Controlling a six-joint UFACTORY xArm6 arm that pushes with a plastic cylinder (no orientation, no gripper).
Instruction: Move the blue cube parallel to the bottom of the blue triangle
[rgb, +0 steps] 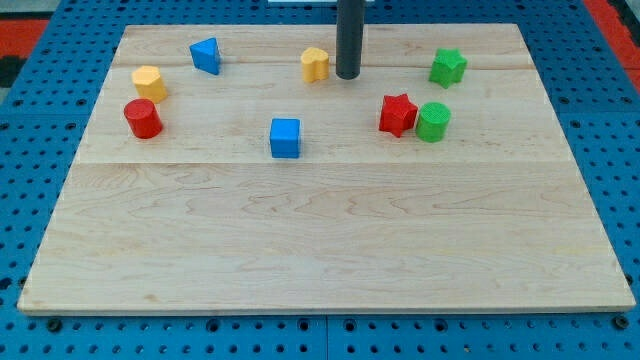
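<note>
The blue cube (285, 138) sits on the wooden board, left of the middle. The blue triangle (206, 55) lies near the view's top left, up and to the left of the cube. My tip (347, 75) is at the view's top centre, just right of a yellow heart-shaped block (315, 64). The tip is up and to the right of the blue cube, well apart from it, and far right of the blue triangle.
A yellow hexagonal block (149, 82) and a red cylinder (142, 118) stand at the left. A red star (397, 114), a green cylinder (433, 122) and a green star (448, 67) stand at the right. The board (320, 250) rests on a blue pegboard.
</note>
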